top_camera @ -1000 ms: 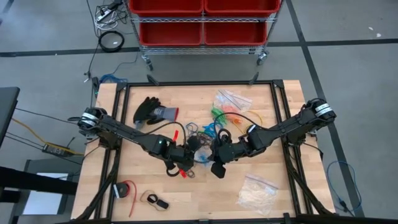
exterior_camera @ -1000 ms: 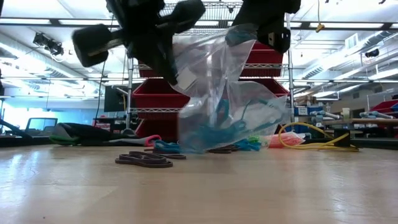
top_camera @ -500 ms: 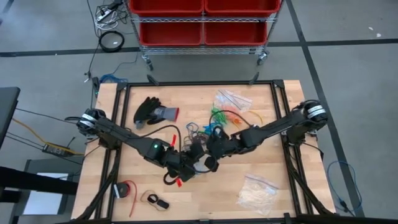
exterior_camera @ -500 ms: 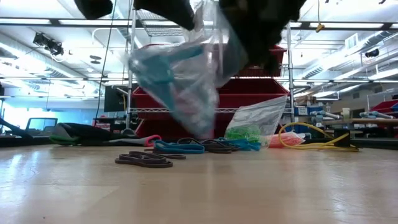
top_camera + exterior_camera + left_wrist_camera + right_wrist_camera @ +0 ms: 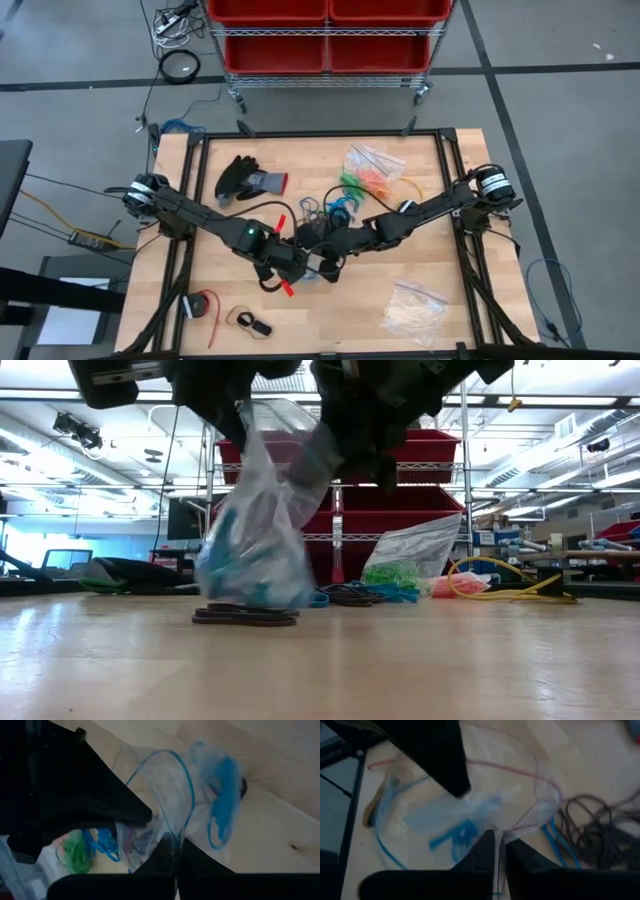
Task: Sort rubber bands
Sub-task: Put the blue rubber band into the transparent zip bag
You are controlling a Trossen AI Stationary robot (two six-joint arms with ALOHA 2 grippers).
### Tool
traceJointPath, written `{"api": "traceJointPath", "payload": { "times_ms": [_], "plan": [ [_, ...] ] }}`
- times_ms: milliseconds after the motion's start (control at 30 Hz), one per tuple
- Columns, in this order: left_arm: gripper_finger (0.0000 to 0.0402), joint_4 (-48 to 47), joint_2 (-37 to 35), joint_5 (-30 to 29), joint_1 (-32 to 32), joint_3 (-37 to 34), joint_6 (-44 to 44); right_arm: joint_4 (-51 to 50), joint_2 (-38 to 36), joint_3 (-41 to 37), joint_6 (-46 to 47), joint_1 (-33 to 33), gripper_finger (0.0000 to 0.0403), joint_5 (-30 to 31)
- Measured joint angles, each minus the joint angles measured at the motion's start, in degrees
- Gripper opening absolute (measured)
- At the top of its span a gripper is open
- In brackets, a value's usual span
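Note:
A clear plastic bag [image 5: 252, 545] with blue rubber bands [image 5: 224, 775] inside hangs between my two grippers, left of the table's middle. My left gripper [image 5: 291, 268] is shut on its top, and my right gripper [image 5: 324, 254] is starting to open there. The bag's bottom hangs just above or on black rubber bands [image 5: 245, 617] that lie flat on the table. More loose blue and black bands [image 5: 330, 210] lie in a pile behind. Green bands [image 5: 392, 574] sit in a second clear bag that rests on the table. My left gripper pinches the clear bag's top edge [image 5: 167, 839] between its two fingers [image 5: 200, 865]. The bag hangs below the fingers, slack, with the blue bands in its lower part. My right gripper, starting to open, has the bag's top edge [image 5: 506, 836] between its two fingers [image 5: 482, 851], opposite the left gripper. The film between the two holds is spread apart. The bag hangs below.
A black glove [image 5: 245, 180] lies at the far left. A clear bag of whitish pieces [image 5: 415, 305] lies at the near right. A red roll [image 5: 200, 305] and a small black item [image 5: 250, 323] lie near the front left. A yellow cable [image 5: 500, 585] lies at the far right.
Both grippers have carried the bag toward the table's left edge, the right gripper moving farther and closing in on the left one. The bag swung up and left, then came down over the black bands.

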Motion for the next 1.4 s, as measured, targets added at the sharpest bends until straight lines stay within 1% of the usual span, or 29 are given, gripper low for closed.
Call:
{"api": "traceJointPath", "payload": {
  "times_ms": [167, 300, 367, 467, 567, 700, 867, 933, 1033, 1133, 1300, 1400],
  "plan": [
    [0.0000, -2.3, -0.1, -0.8, 0.3, -0.1, -0.4, 1.4, -0.6, 0.2, -0.9, 0.0, 0.0104, 2.4],
    [0.0000, -4.4, 0.0, 0.1, 0.8, -0.1, -2.2, 3.4, -0.9, 0.2, -1.6, 0.0, 0.0163, 2.5],
    [0.0000, -5.4, 0.1, 0.3, 1.7, -0.2, -3.5, 4.1, -1.8, 0.3, -2.6, 0.1, 0.0185, 2.5],
    [0.0000, -6.8, 0.0, 0.8, 3.1, -0.2, -5.0, 3.3, -3.3, 0.3, -3.9, 0.2, 0.0203, 4.1],
    [0.0000, -7.9, 0.0, 0.9, 4.3, -1.1, -6.6, 3.0, -6.1, 0.2, -5.5, 0.7, 0.0205, 6.9],
    [0.0000, -8.3, 0.0, 1.1, 4.9, -3.2, -7.8, 0.7, -10.0, 0.2, -7.6, 2.0, 0.0196, 10.2],
    [0.0000, -8.5, 0.1, 1.6, 4.8, -5.5, -9.4, -0.9, -13.9, 0.3, -8.4, 2.9, 0.0186, 10.5],
    [0.0000, -8.8, 0.1, 2.0, 4.8, -5.6, -10.2, -5.0, -14.4, 0.3, -7.9, 3.1, 0.0184, 12.1],
    [0.0000, -9.5, -0.7, 2.2, 4.5, -5.6, -10.6, -13.6, -14.5, 0.3, -4.9, 3.1, 0.0182, 14.8],
    [0.0000, -10.3, -3.6, 2.1, 4.4, -5.6, -10.6, -20.8, -14.4, -0.1, -0.8, 2.1, 0.0181, 15.3],
    [0.0000, -12.9, -9.9, 0.0, 4.5, -5.6, -12.9, -21.2, -14.4, -3.5, 1.2, 1.2, 0.0179, 17.1],
    [0.0000, -15.1, -13.0, 0.4, 4.8, -5.5, -15.3, -20.9, -14.4, -6.1, 1.7, 0.0, 0.0173, 17.4]
  ]
}}
